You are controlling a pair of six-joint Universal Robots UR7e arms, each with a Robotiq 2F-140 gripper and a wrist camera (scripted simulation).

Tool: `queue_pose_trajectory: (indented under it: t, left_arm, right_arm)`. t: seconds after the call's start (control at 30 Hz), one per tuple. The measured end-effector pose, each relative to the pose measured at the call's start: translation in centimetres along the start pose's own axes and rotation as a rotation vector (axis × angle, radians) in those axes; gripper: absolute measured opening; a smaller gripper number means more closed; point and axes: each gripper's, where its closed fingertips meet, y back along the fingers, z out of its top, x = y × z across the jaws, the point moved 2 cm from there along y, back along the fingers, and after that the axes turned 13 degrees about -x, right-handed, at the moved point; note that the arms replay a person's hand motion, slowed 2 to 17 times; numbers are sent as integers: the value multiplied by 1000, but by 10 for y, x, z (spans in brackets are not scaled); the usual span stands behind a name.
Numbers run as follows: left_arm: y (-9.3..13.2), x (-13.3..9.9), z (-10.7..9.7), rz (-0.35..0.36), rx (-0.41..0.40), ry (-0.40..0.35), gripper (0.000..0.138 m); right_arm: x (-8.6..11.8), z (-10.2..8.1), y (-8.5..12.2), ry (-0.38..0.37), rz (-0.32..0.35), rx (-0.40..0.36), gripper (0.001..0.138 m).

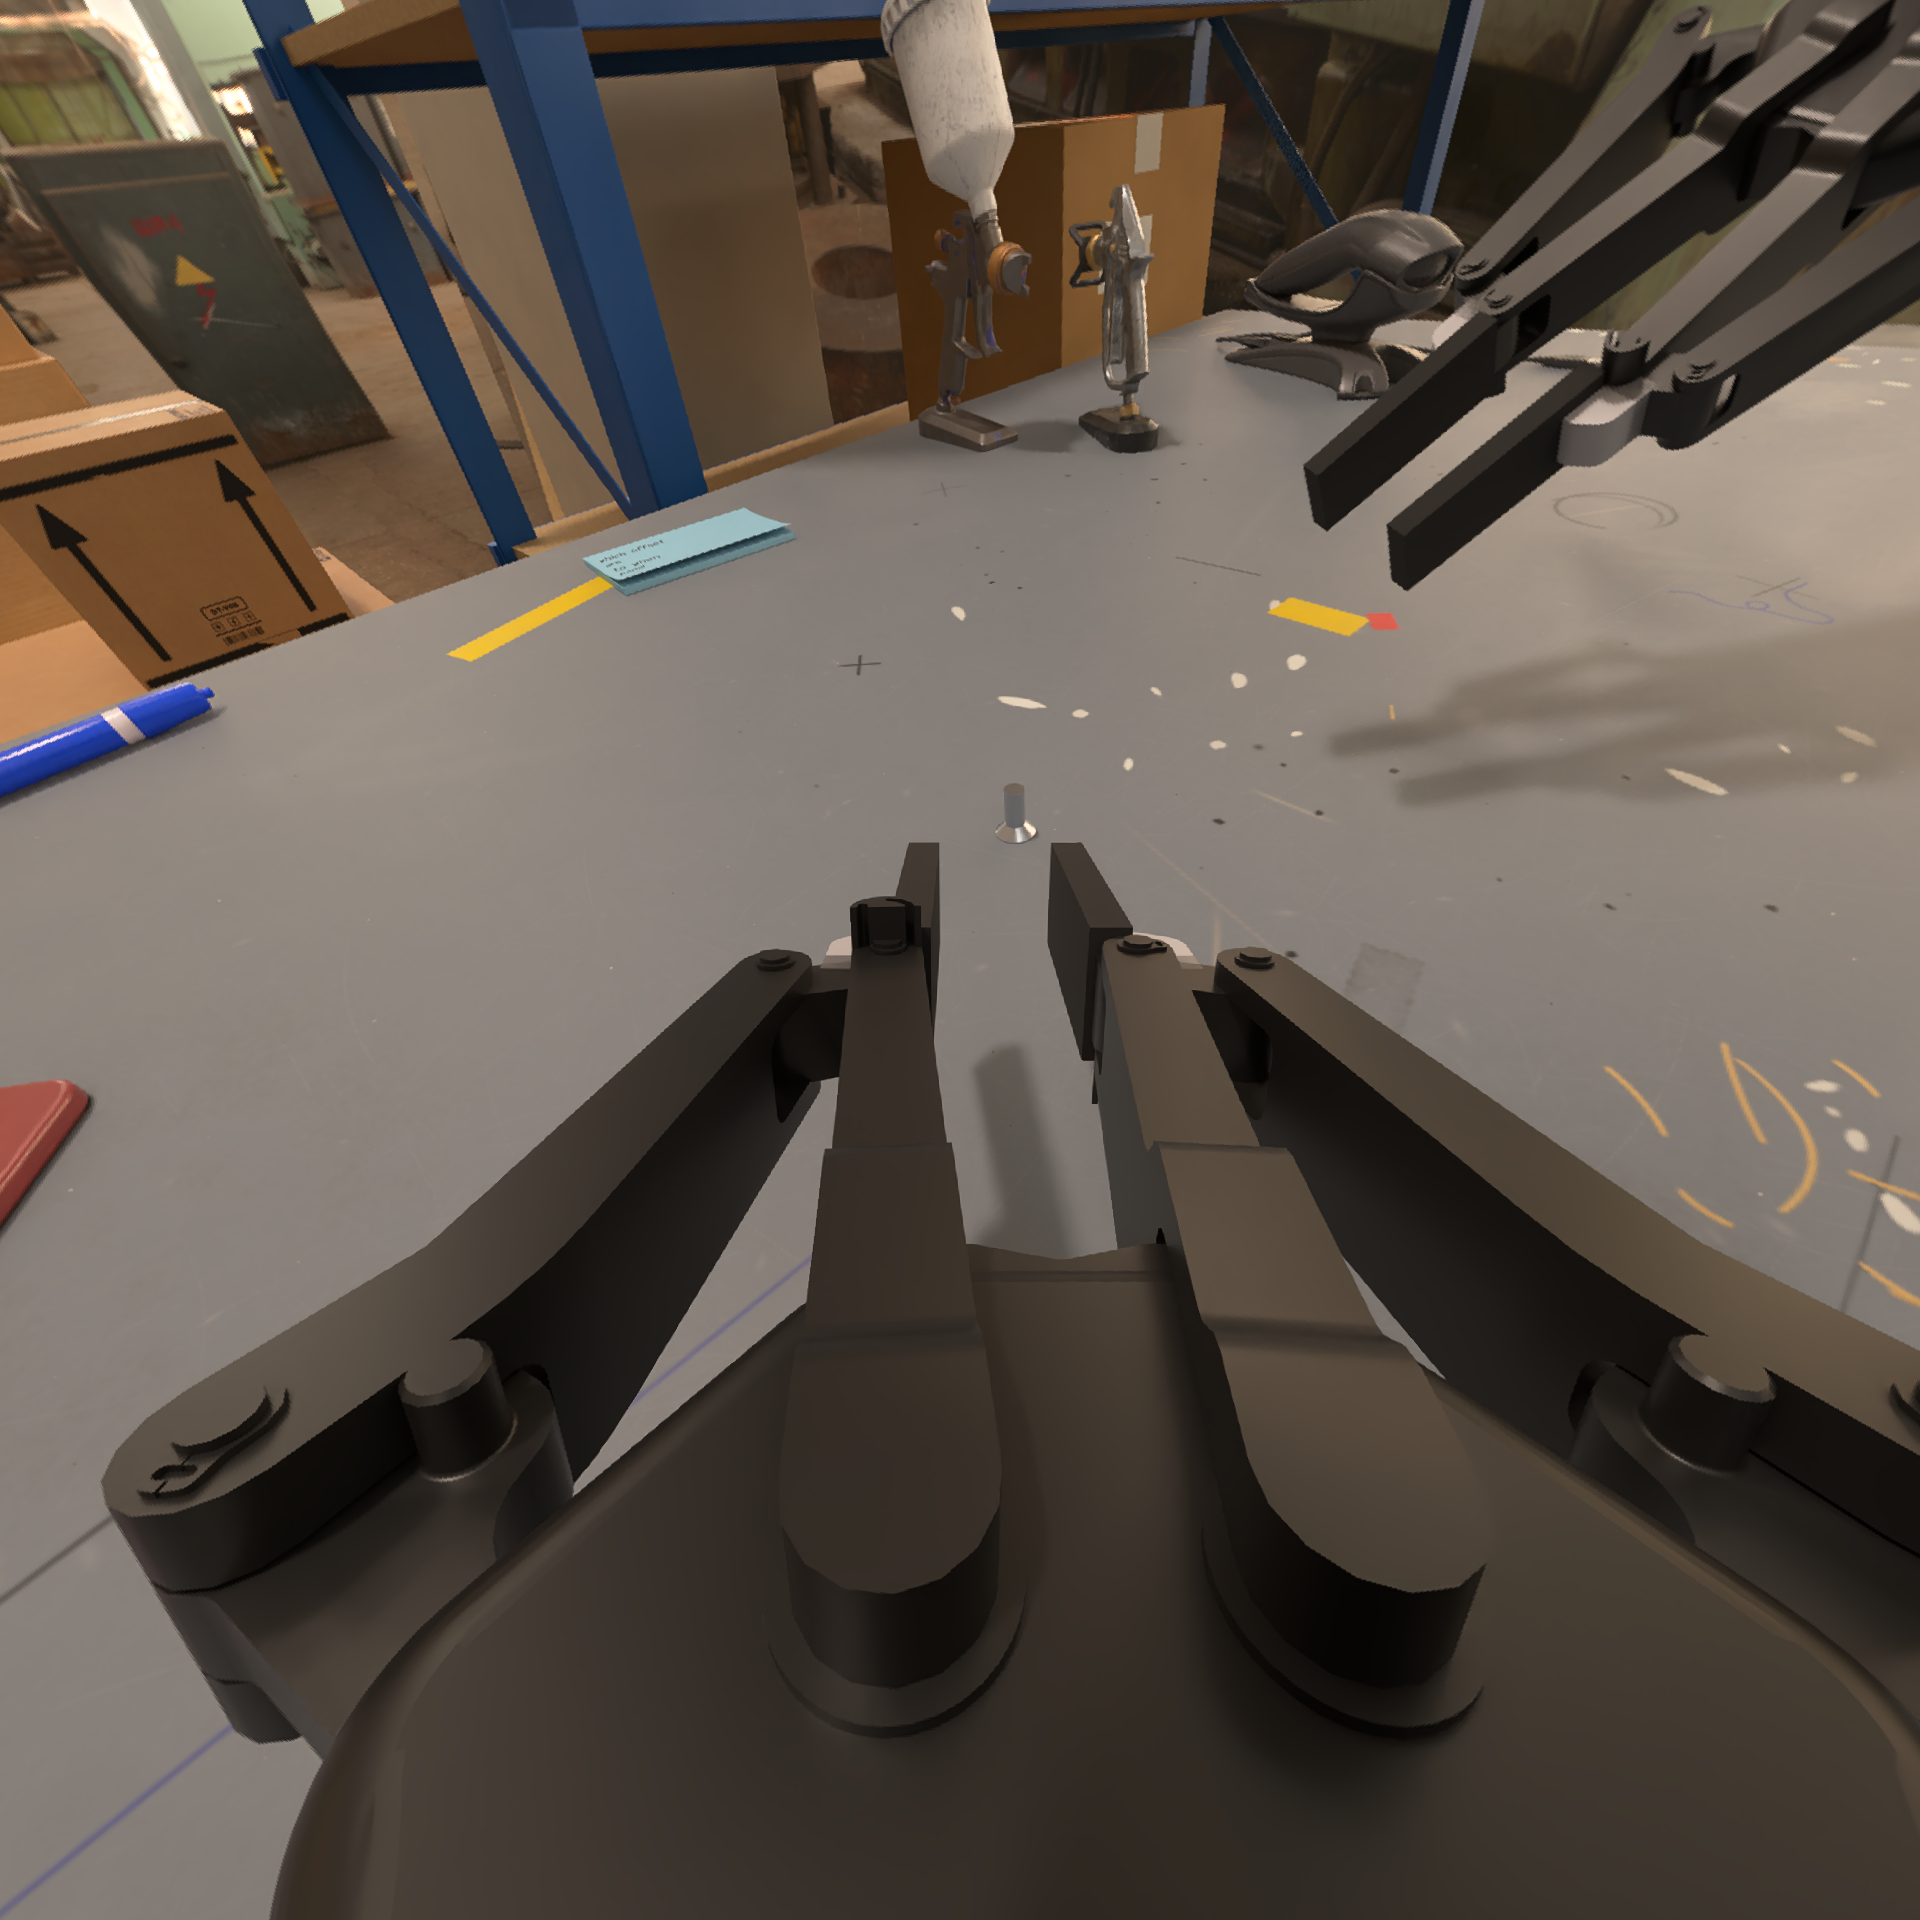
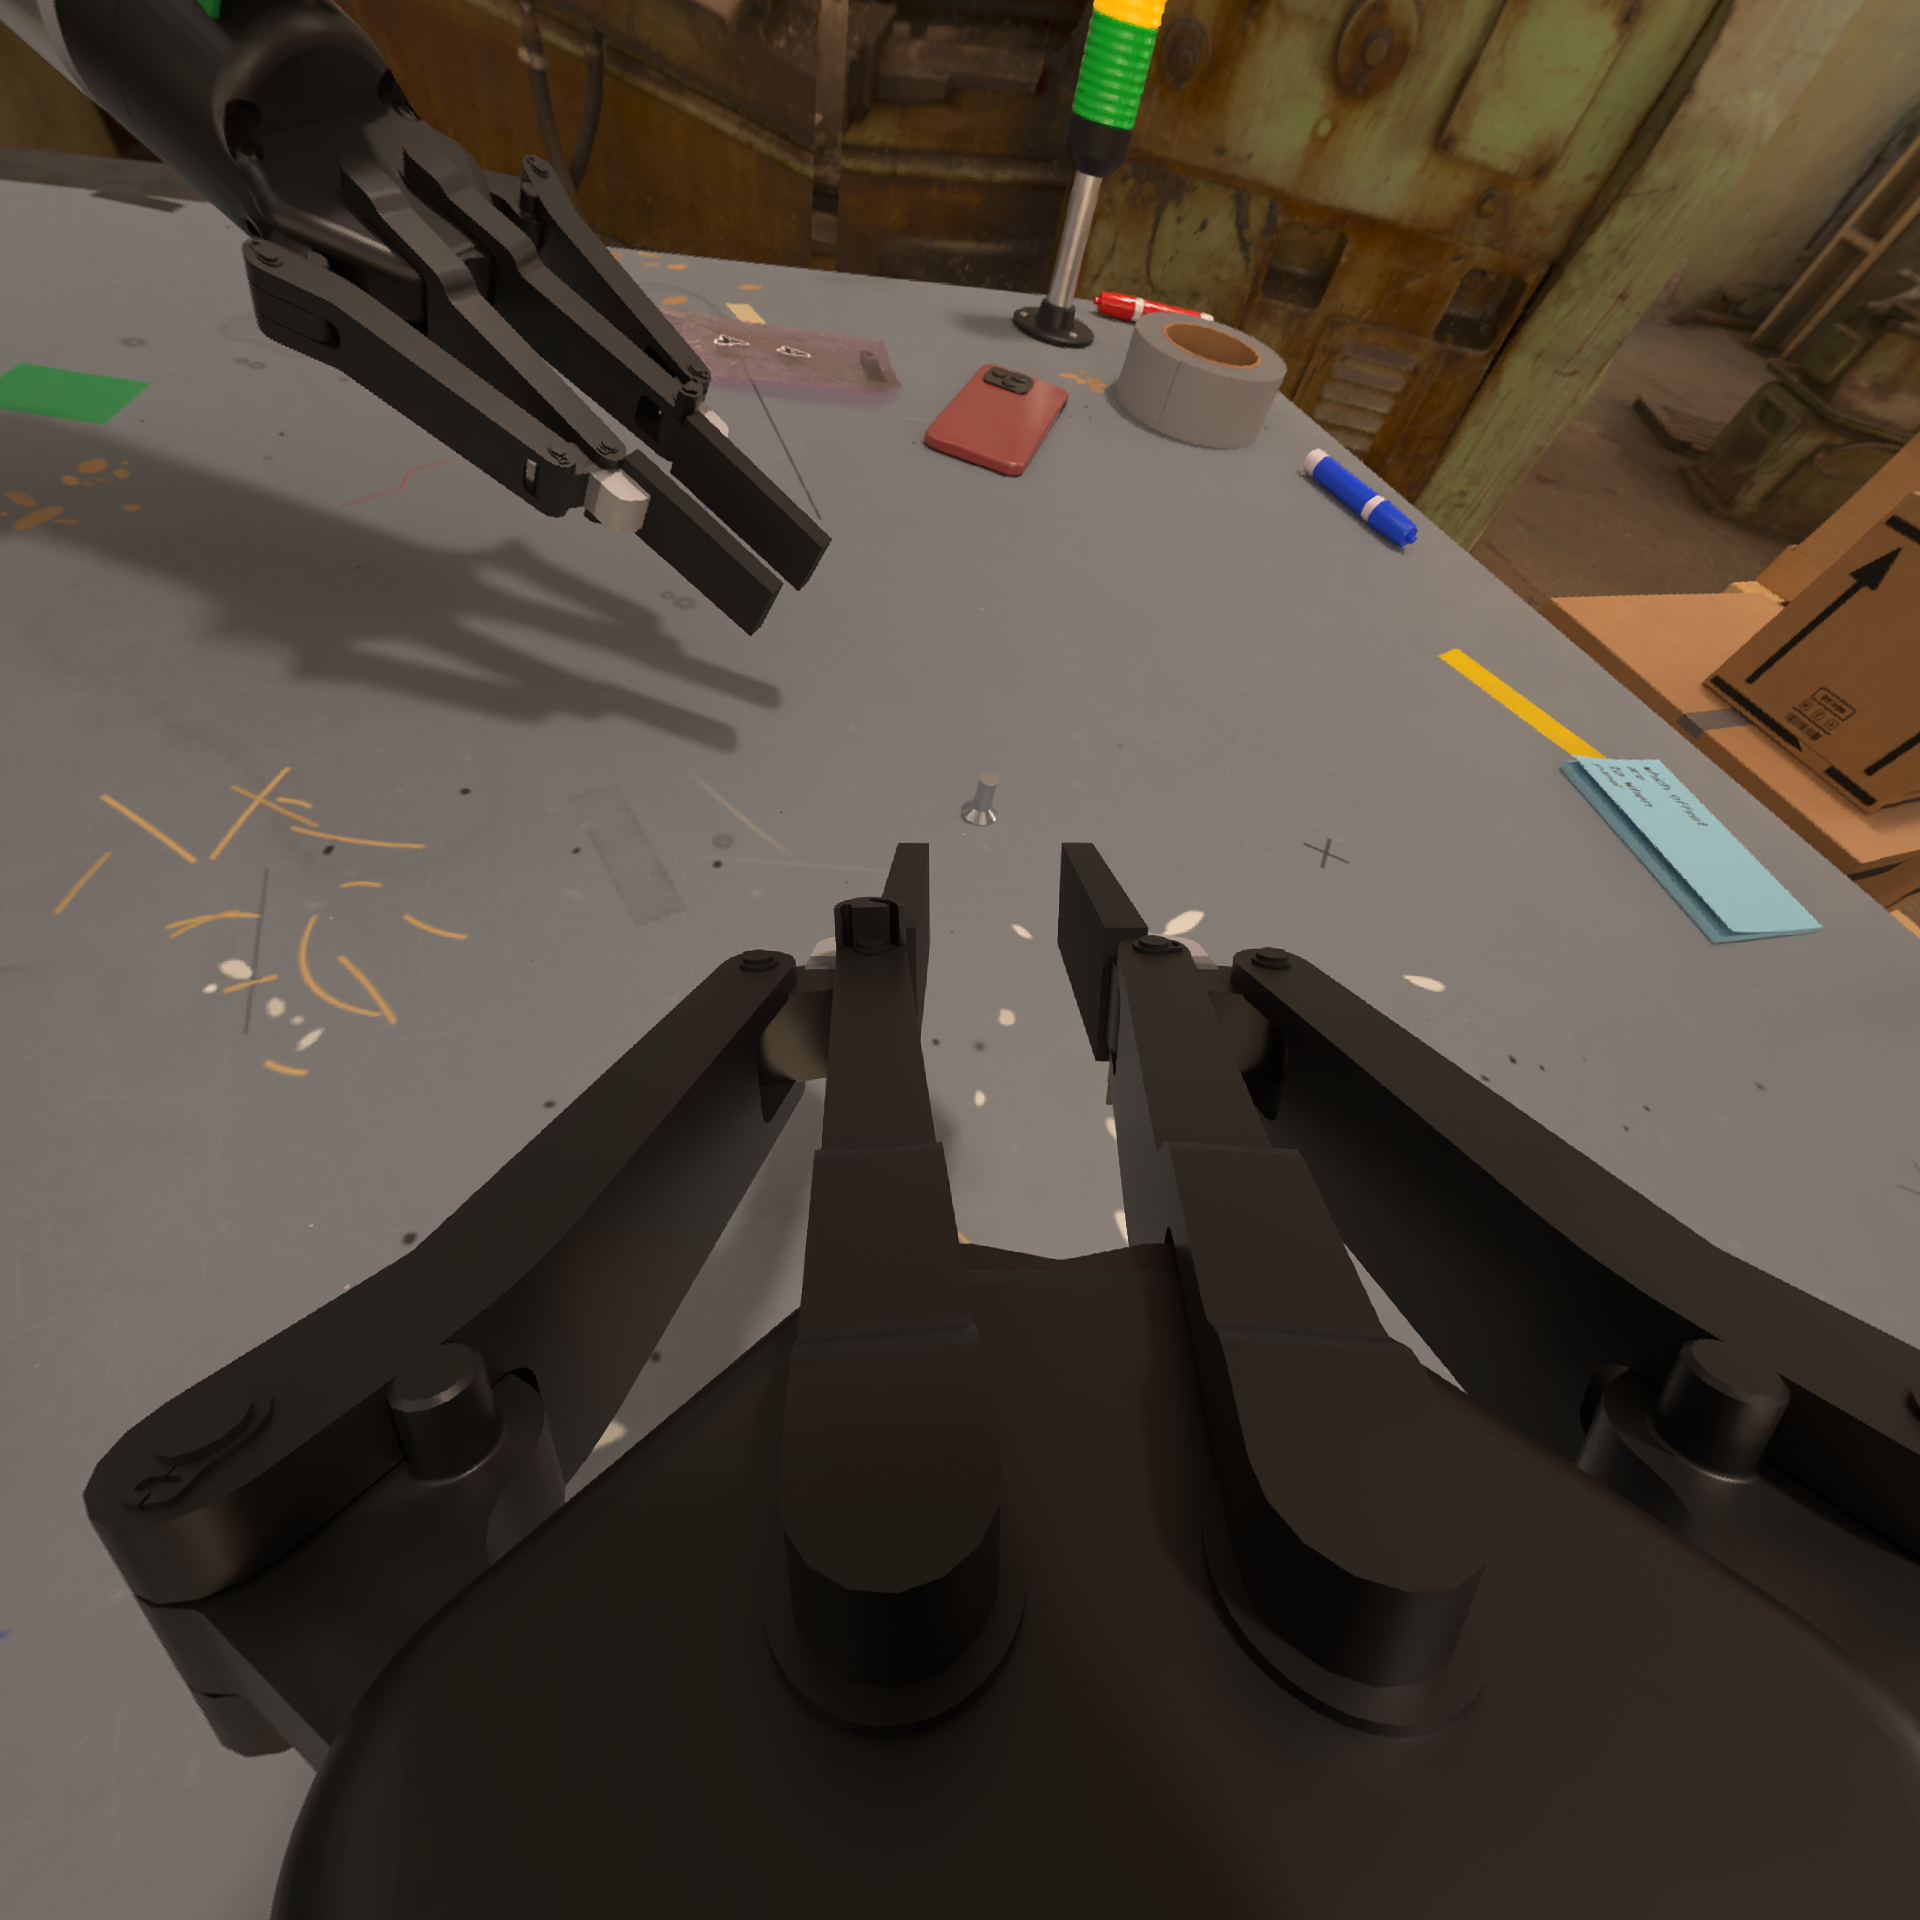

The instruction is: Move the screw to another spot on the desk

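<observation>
Left gripper (image 1: 992, 862) partly open, empty, tips low over the desk (image 1: 520, 935); right gripper (image 2: 992, 862) likewise, holding nothing. Screw (image 1: 1015, 816) stands head-down just past both sets of tips, untouched. Risk: a fingertip nudge topples it and it rolls away.

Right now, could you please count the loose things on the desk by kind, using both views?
Screw: 1
Markers: 2, blue and red
Phone: 1
Tape roll: 1
Spray guns: 2, and
Barcode scanner: 1
Blue paper note: 1
Total: 9
</observation>
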Motion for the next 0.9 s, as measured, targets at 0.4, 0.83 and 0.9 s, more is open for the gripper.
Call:
queue_pose_trajectory:
  t: [0.4, 0.83, 0.9]
  left_arm:
    - [2, 6, 1, 37, -15, -63, 28]
    - [6, 10, 2, 95, -20, -67, 26]
    - [7, 11, 2, 103, -18, -72, 26]
  right_arm:
    - [-10, -1, -35, 56, 52, 92, 29]
    - [-17, -7, -88, 49, 147, 167, 24]
    - [-18, -8, -95, 36, 161, 177, 23]
